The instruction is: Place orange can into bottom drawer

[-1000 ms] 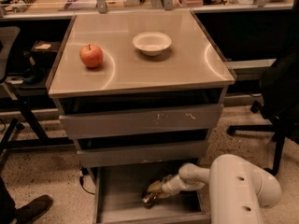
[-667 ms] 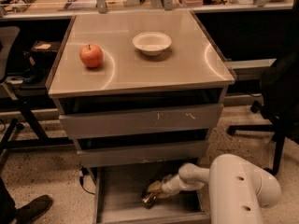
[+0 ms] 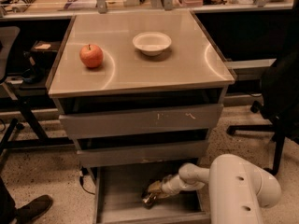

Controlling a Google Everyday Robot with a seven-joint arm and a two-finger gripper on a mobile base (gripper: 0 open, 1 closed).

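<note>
The grey cabinet's pale, glossy top [image 3: 154, 73] carries a red apple [image 3: 91, 55] near its left side and a white bowl [image 3: 152, 43] further back, near the middle. The two are well apart. Around the cabinet there is speckled flooring [image 3: 42, 171], a dark office chair [image 3: 280, 101] on the right and a shoe [image 3: 32, 208] at the lower left corner.

The two upper drawers [image 3: 140, 120] sit only slightly out. The bottom drawer [image 3: 117, 204] is pulled wide open, a shallow grey tray. The white arm [image 3: 238, 192] reaches into it from the right, and the gripper [image 3: 158, 190] sits low inside the tray, its jaws opening around the orange can [image 3: 150, 197].

The can is inside the drawer, right of centre. It is tilted, with its long axis slanting and its silver end low, pointing toward the drawer's front left.
</note>
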